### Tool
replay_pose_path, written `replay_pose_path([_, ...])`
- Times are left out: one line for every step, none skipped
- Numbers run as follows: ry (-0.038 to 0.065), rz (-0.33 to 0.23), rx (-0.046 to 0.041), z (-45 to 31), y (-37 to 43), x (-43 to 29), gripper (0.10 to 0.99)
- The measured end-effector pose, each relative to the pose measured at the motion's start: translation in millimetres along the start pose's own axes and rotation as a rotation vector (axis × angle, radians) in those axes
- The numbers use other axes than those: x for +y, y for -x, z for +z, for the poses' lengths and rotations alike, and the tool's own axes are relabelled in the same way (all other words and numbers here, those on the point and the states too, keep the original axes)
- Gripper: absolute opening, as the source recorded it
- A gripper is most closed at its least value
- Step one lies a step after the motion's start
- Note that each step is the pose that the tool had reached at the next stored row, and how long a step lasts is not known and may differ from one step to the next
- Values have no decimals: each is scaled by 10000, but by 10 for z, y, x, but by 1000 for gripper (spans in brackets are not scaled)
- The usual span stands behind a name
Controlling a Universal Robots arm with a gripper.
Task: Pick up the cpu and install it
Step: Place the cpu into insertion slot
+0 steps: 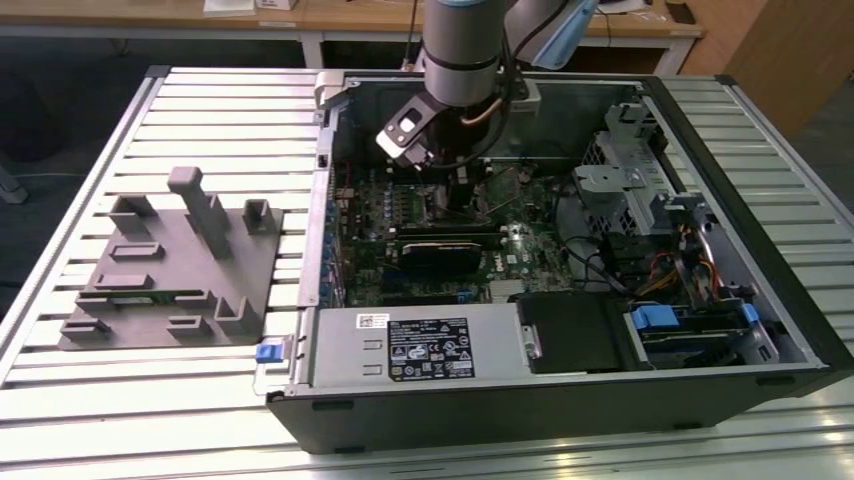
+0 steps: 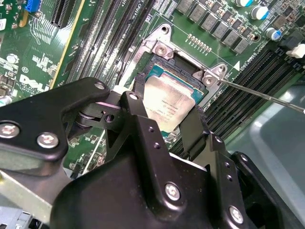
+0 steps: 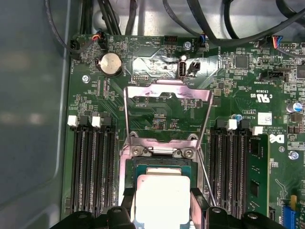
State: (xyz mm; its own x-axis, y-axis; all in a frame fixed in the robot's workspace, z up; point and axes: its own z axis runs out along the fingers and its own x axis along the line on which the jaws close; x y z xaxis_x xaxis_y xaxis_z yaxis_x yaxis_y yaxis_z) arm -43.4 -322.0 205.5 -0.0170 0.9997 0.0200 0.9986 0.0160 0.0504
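As the black case (image 1: 534,405) is carried on the slatted metal counter (image 1: 160,400), the silver square cpu (image 3: 162,196) is clamped by the gripper (image 2: 167,99).

the cpu (image 3: 162,196) has a pale silver-white top with faint grey print. the gripper (image 2: 167,109) is matt black, dotted with silver screw heads. the circuit board (image 3: 157,119) is dark green, speckled with fine white lettering and tiny silver pads. its long slots (image 3: 95,167) are black with white end clips. the socket frame (image 3: 167,93) is shiny bare silver, and the coin battery (image 3: 110,62) is silver too. in the exterior view the fixture (image 1: 174,260) is plain mid-grey, the table (image 1: 80,400) pale silver with ribbed stripes, the case (image 1: 561,425) black, the box (image 1: 427,345) silver-grey with a white label, and the tabs (image 1: 657,322) bright blue.
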Motion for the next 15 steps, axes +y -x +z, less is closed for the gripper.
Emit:
replay_pose_path([0,2,0,5,0,0,545])
replay_pose_path([0,5,0,11,0,-1,545])
replay_pose_path([0,8,0,19,0,-1,545])
replay_pose_path([1,14,0,25,0,-1,545])
replay_pose_path([1,20,0,32,1,-1,545])
replay_pose_path([1,28,-1,37,1,-2,545])
replay_pose_path([1,36,-2,43,1,-2,545])
replay_pose_path([1,42,-1,49,1,-2,545])
replay_pose_path([1,45,-2,54,1,-3,545])
replay_pose_path([1,47,-3,58,1,-3,545])
replay_pose_path([1,47,-2,62,1,-3,545])
replay_pose_path([1,48,-3,65,1,-3,545])
replay_pose_path([1,48,-2,69,1,-3,545])
replay_pose_path([1,47,-2,73,1,-4,545])
replay_pose_path([2,48,-1,77,1,-4,545])
